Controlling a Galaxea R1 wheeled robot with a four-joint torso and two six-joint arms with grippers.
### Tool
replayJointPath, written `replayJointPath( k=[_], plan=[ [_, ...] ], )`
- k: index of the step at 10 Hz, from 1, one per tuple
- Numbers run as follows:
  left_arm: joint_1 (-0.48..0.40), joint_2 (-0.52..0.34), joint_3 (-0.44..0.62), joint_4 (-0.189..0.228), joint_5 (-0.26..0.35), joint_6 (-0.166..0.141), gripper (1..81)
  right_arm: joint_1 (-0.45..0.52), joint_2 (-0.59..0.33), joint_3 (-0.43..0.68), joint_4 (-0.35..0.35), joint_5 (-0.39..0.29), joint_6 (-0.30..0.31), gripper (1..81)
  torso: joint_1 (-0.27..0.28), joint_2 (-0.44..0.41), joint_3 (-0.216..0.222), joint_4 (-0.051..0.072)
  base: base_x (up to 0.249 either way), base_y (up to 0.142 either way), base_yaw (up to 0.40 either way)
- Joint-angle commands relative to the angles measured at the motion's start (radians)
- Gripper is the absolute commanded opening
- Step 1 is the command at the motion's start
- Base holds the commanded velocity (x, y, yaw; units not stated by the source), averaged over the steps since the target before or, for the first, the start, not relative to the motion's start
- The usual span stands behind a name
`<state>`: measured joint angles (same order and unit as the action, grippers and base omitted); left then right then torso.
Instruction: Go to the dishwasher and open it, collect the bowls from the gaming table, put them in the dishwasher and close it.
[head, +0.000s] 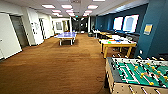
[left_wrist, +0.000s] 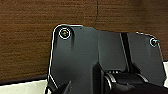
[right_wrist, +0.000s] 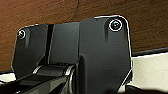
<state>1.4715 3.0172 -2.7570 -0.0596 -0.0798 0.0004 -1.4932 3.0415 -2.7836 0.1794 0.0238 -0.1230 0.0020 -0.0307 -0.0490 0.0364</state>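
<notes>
The long yellow-edged white-topped gaming table (head: 117, 44) stands ahead on the right, beyond the green-pitched foosball table (head: 140, 75) close at the right; a blue ping-pong table (head: 66, 35) sits far across open brown carpet (head: 55, 67); whether either pincer is open or closed cannot be told

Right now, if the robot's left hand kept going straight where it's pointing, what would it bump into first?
Probably the brown carpet floor. In the left wrist view, the robot's own dark plate sits in front and only carpet lies beyond it, with nothing standing on it. The fingers can't be made out, so the exact line is a guess.
</notes>
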Motion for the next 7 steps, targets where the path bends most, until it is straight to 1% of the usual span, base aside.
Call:
replayJointPath(
  k=[1,2,3,7],
  plan=[
    [-0.056,-0.004,-0.004,0.001,0.048,0.004,81.1,0.056,-0.002,0.0,-0.001,-0.056,-0.001,81.1,0.0,0.0,0.0,0.0,0.167,0.0,0.0],
    [-0.056,-0.003,-0.004,0.001,0.048,0.004,81.1,0.056,-0.002,0.0,-0.001,-0.056,-0.001,81.1,0.0,0.0,0.0,0.0,0.168,0.0,0.0],
    [-0.055,-0.004,-0.004,0.001,0.048,0.004,81.1,0.056,-0.002,0.0,-0.001,-0.056,-0.001,81.1,0.0,0.0,0.0,0.0,0.168,0.061,0.0],
    [-0.056,-0.004,-0.004,0.0,0.048,0.004,81.1,0.053,-0.004,-0.003,-0.001,-0.056,-0.001,81.1,0.0,0.0,0.0,0.0,0.167,0.095,0.0]
  ],
)
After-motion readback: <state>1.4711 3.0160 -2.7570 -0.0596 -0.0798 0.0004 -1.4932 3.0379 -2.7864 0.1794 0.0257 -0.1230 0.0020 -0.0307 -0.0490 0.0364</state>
